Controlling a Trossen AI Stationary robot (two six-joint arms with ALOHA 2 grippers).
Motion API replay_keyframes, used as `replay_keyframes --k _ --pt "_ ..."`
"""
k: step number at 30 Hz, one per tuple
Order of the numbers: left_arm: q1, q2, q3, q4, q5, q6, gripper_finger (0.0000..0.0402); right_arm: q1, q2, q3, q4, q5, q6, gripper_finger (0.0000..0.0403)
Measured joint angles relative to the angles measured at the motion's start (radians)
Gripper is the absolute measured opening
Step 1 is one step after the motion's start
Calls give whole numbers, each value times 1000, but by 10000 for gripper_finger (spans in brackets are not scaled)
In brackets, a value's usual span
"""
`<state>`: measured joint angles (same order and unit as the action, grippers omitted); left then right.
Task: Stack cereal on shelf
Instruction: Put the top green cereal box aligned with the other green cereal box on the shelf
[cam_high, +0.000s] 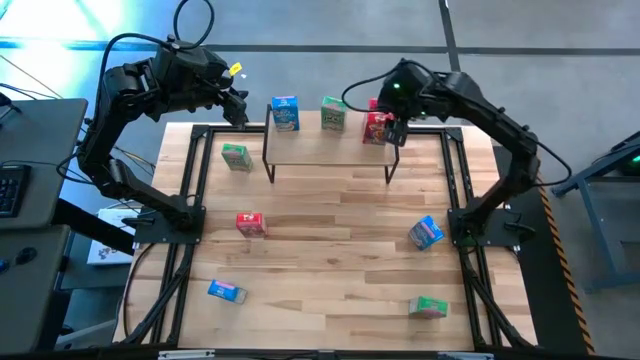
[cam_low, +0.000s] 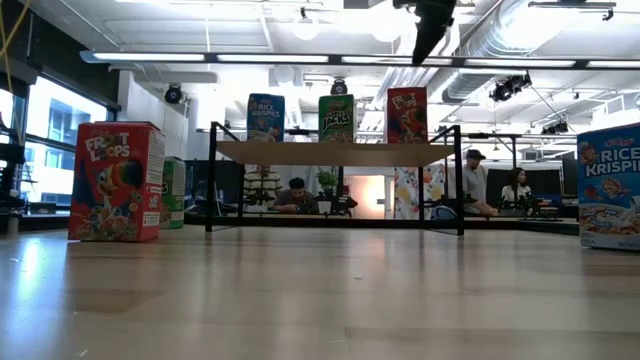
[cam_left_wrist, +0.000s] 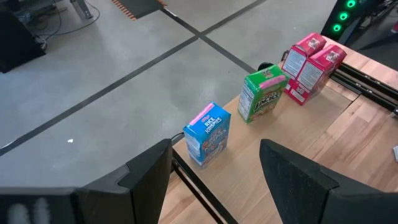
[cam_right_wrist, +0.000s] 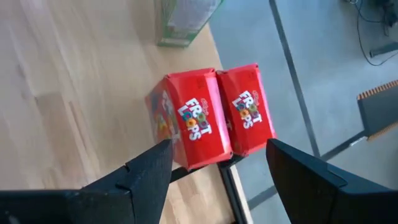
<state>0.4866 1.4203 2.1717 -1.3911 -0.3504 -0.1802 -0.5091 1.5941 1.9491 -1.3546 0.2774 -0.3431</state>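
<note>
From my station I read the table left to right. The left gripper (cam_high: 240, 108) hangs past the far left end of the shelf (cam_high: 330, 146), fingers (cam_left_wrist: 146, 171) spread and holding nothing. A green box (cam_high: 236, 156) lies on the tabletop (cam_high: 330, 230) just left of the shelf. Nearer the front on that side I see a pink-red box (cam_high: 250, 223) and, close to the front edge, a blue box (cam_high: 226, 291) lying flat.

On the shelf, along its far edge, three boxes stand upright: a blue Rice Krispies box (cam_high: 285, 113) at the left, a green Apple Jacks box (cam_high: 333, 114) in the middle, and a pink-red Froot Loops box (cam_high: 378, 128) at the right. A second pink-red Froot Loops box (cam_right_wrist: 250, 116) stands touching that one, on its far side in the high view; the right wrist view shows the pair side by side.

The right gripper (cam_high: 398, 130) hovers above this pair at the right end of the shelf. Its fingers (cam_right_wrist: 146, 174) stand apart, with no contact on either box that I can see.

On the right of the tabletop, a blue box (cam_high: 426, 233) stands upright near the right arm's base, and a green box (cam_high: 428, 306) rests near the front edge.
</note>
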Motion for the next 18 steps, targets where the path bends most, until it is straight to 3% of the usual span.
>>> replay_keyframes --k 18 --pt "0 0 0 0 0 0 234 97 -133 0 -25 0 291 252"
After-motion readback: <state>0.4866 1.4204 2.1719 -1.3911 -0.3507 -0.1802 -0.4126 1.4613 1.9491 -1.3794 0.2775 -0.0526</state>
